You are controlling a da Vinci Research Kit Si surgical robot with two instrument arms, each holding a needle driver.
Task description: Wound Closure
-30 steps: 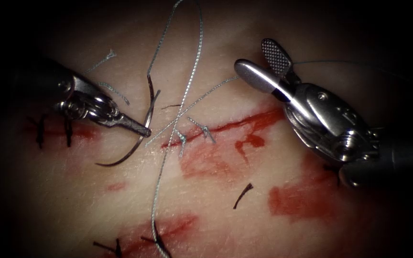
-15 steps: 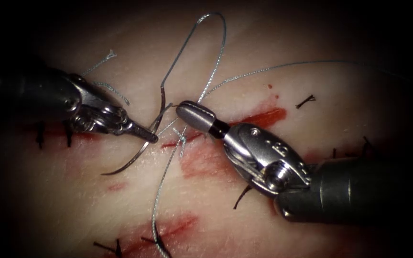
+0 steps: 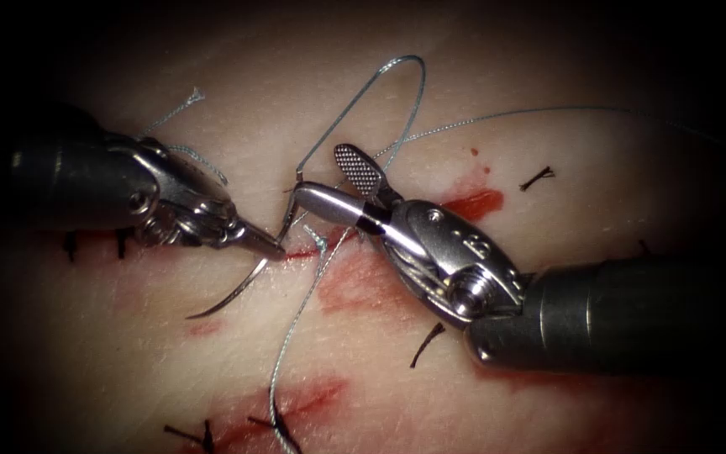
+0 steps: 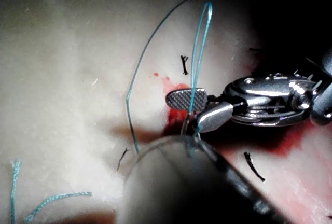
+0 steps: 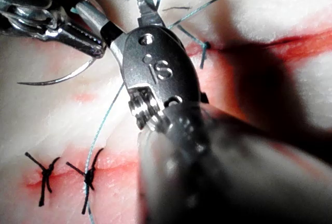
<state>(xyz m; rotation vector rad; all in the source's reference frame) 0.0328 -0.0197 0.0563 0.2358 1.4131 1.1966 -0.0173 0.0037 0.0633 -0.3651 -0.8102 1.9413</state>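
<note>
I see pale pink tissue (image 3: 212, 50) smeared with red fluid (image 3: 355, 286). The thread (image 3: 388, 71) is blue-grey, the needle (image 3: 237, 290) dark steel. Black cut ends of thread (image 3: 426, 343) dot the surface. Both grippers are shiny silver; the right gripper (image 3: 329, 181) has a cross-hatched jaw face.

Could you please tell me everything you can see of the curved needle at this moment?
The needle is a thin, dark, metallic-looking arc, lying free above the tissue on the left part of the cut, not in it. The left pincer is shut on it near the middle of its curve. Its pointed end sweeps down and left; its other end rises toward the open right pincer, where the pale thread joins it.
</note>
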